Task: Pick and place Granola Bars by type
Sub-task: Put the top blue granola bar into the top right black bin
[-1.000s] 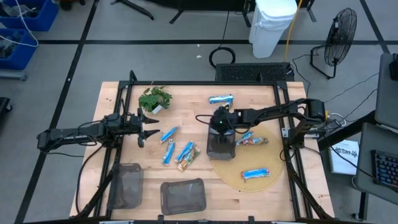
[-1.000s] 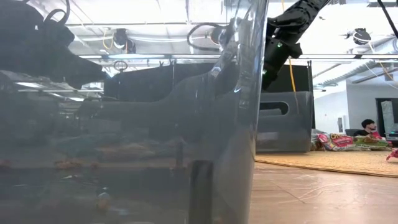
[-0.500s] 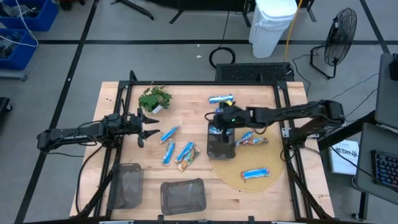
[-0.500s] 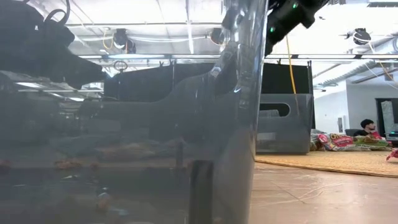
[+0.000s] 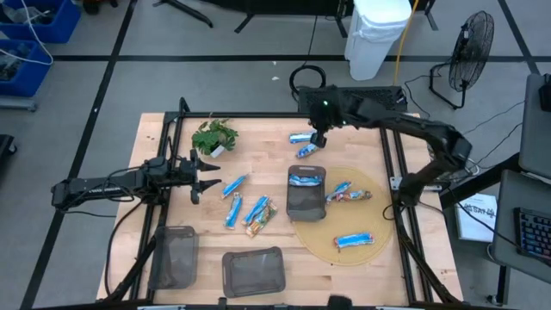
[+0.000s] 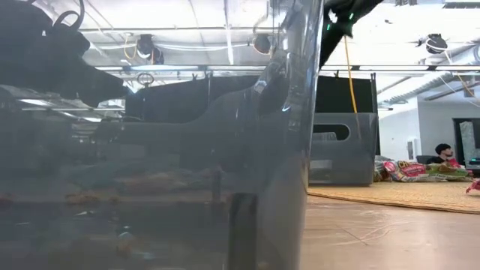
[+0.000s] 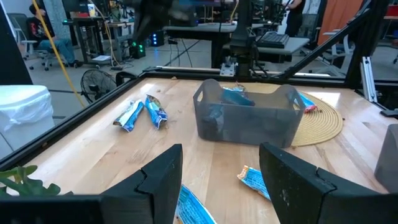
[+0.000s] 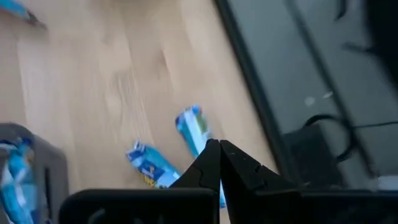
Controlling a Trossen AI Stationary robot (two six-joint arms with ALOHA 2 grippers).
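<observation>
The wooden table [image 5: 362, 129] carries a dark see-through plastic bin with a blue granola bar [image 5: 306, 180] inside. The right gripper [image 5: 314, 118] hangs above two blue bars [image 5: 306, 136] near the far edge, fingers pressed together, empty. The left gripper [image 5: 211, 168] waits part open near loose bars [image 5: 233, 186]

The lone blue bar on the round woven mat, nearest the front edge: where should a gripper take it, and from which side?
Probably across its narrow width at mid-length, coming straight down. The blue bar lies flat and alone on the woven mat, long axis roughly left-right in the high view, with bare mat on both long sides for fingers.
</observation>
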